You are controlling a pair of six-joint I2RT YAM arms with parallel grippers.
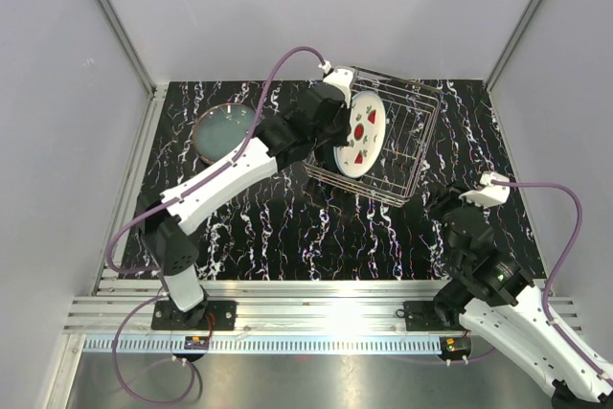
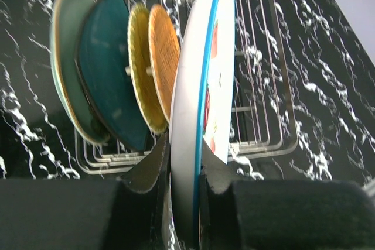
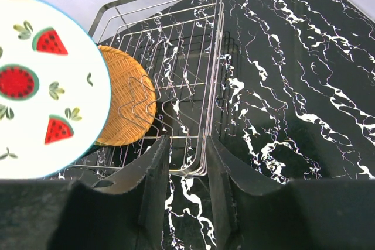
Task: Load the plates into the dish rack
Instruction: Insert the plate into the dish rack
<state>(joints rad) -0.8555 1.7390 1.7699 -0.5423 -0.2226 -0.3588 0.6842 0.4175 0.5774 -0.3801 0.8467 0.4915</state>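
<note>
From above, I am reaching my left gripper (image 1: pixel 335 131) across the black white-veined table surface (image 1: pixel 287 227) to the silver wire dish rack (image 1: pixel 428 131), which is sitting near the far right corner. I am pinching the white round plate with red fruit (image 1: pixel 362 136) by its edge and standing it upright over the rack's left end, because the slots only take plates on edge. A grey-green round plate with a brown rim (image 1: pixel 223 131) is lying flat near the far left corner, not yet loaded. My right gripper (image 1: pixel 439 202) is waiting near the right edge, just beside the rack. It is dark against the dark surface here, so its jaws are hard to read.

Through my left wrist camera, my left gripper (image 2: pixel 186 162) is clamping narrowly on the white plate's (image 2: pixel 190 115) blue rim, one finger on each face, which is keeping it vertical. Beyond it a mint-green plate (image 2: pixel 61 57), a dark teal plate (image 2: pixel 108 68), a yellow plate (image 2: pixel 137 62) and an orange-tan plate (image 2: pixel 164 51) are standing in the rack's (image 2: pixel 275 86) slots. I judge that I am lowering this plate into the next free slot.

Through my right wrist camera, my right gripper (image 3: pixel 187 150) is holding nothing, its fingers (image 3: pixel 155 174) parted partway and facing the rack's (image 3: pixel 199 57) near end. The white plate (image 3: pixel 47 86) is standing in front of the orange-tan plate (image 3: pixel 126 103).
</note>
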